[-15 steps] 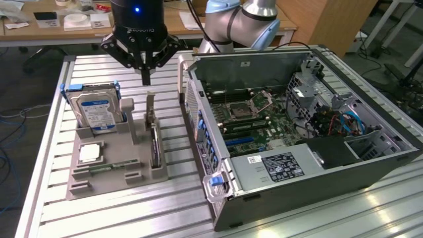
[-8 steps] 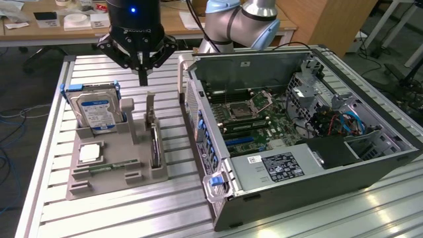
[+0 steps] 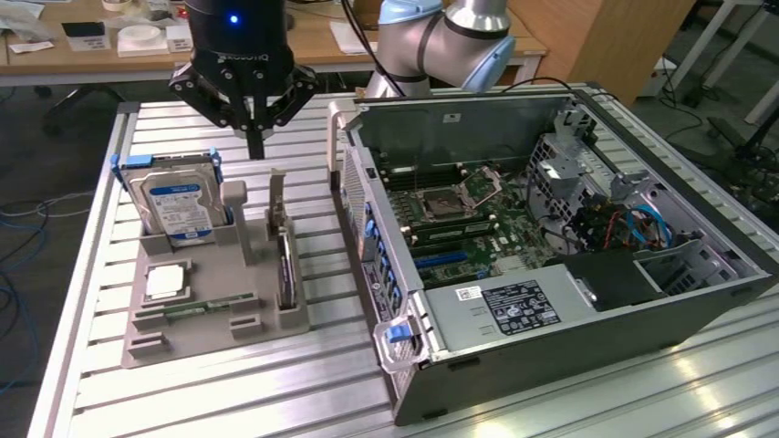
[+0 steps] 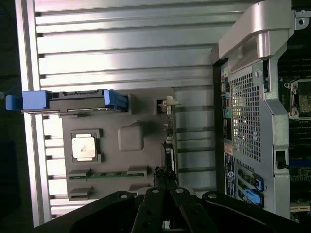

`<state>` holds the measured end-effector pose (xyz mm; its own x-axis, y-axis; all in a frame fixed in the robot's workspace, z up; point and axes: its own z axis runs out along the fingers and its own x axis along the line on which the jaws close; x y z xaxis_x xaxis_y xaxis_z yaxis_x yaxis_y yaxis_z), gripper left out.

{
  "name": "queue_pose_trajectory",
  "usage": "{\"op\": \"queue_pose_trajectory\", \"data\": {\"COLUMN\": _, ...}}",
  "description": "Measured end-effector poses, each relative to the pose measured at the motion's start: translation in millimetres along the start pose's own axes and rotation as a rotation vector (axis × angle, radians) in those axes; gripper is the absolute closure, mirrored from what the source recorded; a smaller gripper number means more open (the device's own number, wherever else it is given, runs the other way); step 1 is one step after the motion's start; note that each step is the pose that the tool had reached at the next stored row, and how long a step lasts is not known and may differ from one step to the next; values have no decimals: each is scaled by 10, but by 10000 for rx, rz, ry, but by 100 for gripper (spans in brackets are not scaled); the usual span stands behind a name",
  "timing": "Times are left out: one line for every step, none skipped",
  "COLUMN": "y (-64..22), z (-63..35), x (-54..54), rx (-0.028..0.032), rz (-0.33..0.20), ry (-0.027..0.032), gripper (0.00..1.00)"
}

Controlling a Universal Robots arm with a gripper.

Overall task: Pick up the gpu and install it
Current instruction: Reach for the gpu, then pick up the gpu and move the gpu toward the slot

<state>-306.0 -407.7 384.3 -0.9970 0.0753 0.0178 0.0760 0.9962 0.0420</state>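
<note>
Over gray holder (image 3: pixel 195 333) — gripper (image 3: pixel 255 151) hangs vertical, pointing down, fingers closed on nothing — gpu (image 3: pixel 284 265) upright below.

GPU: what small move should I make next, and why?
Probably ease the end effector down toward the gpu: it hangs above the gray holder, roughly in line with the card's edge in the wrist view, and the card stands untouched in its slot.

We are holding our gripper (image 4: pixel 165 178), pinched together, over the gpu (image 4: pixel 168 145) standing edge-up in the grey holder (image 4: pixel 131 138), which is carrying a hard drive (image 4: pixel 77 100), a processor (image 4: pixel 83 145) and a memory stick (image 4: pixel 108 174), beside the computer case (image 4: pixel 245 116).
</note>
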Motion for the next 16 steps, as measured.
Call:
{"op": "queue_pose_trajectory", "data": {"y": -2, "z": 0, "x": 9, "rx": 0, "rz": 0, "ry": 1, "gripper": 89}}
{"op": "queue_pose_trajectory", "data": {"y": -4, "z": 0, "x": 18, "rx": 0, "rz": 0, "ry": 2, "gripper": 89}}
{"op": "queue_pose_trajectory", "data": {"y": -5, "z": 1, "x": 28, "rx": 0, "rz": 0, "ry": 2, "gripper": 89}}
{"op": "queue_pose_trajectory", "data": {"y": -6, "z": 1, "x": 36, "rx": 0, "rz": 0, "ry": 4, "gripper": 89}}
{"op": "queue_pose_trajectory", "data": {"y": -7, "z": 2, "x": 43, "rx": 0, "rz": 0, "ry": 5, "gripper": 89}}
{"op": "queue_pose_trajectory", "data": {"y": -9, "z": 2, "x": 50, "rx": 1, "rz": 1, "ry": 7, "gripper": 89}}
{"op": "queue_pose_trajectory", "data": {"y": -11, "z": 3, "x": 55, "rx": 1, "rz": 0, "ry": 9, "gripper": 89}}
{"op": "queue_pose_trajectory", "data": {"y": -15, "z": 3, "x": 57, "rx": 1, "rz": -2, "ry": 12, "gripper": 89}}
{"op": "queue_pose_trajectory", "data": {"y": -19, "z": 4, "x": 58, "rx": 2, "rz": -1, "ry": 15, "gripper": 89}}
{"op": "queue_pose_trajectory", "data": {"y": -20, "z": 6, "x": 58, "rx": 1, "rz": 1, "ry": 15, "gripper": 89}}
{"op": "queue_pose_trajectory", "data": {"y": -21, "z": 6, "x": 58, "rx": 2, "rz": 2, "ry": 16, "gripper": 89}}
{"op": "queue_pose_trajectory", "data": {"y": -21, "z": 6, "x": 58, "rx": 2, "rz": 2, "ry": 16, "gripper": 89}}
{"op": "queue_pose_trajectory", "data": {"y": -21, "z": 6, "x": 58, "rx": 1, "rz": 1, "ry": 16, "gripper": 89}}
{"op": "queue_pose_trajectory", "data": {"y": -21, "z": 6, "x": 58, "rx": 1, "rz": 0, "ry": 16, "gripper": 89}}
{"op": "queue_pose_trajectory", "data": {"y": -21, "z": 7, "x": 58, "rx": 1, "rz": 0, "ry": 15, "gripper": 89}}
{"op": "queue_pose_trajectory", "data": {"y": -21, "z": 6, "x": 58, "rx": 1, "rz": 0, "ry": 16, "gripper": 89}}
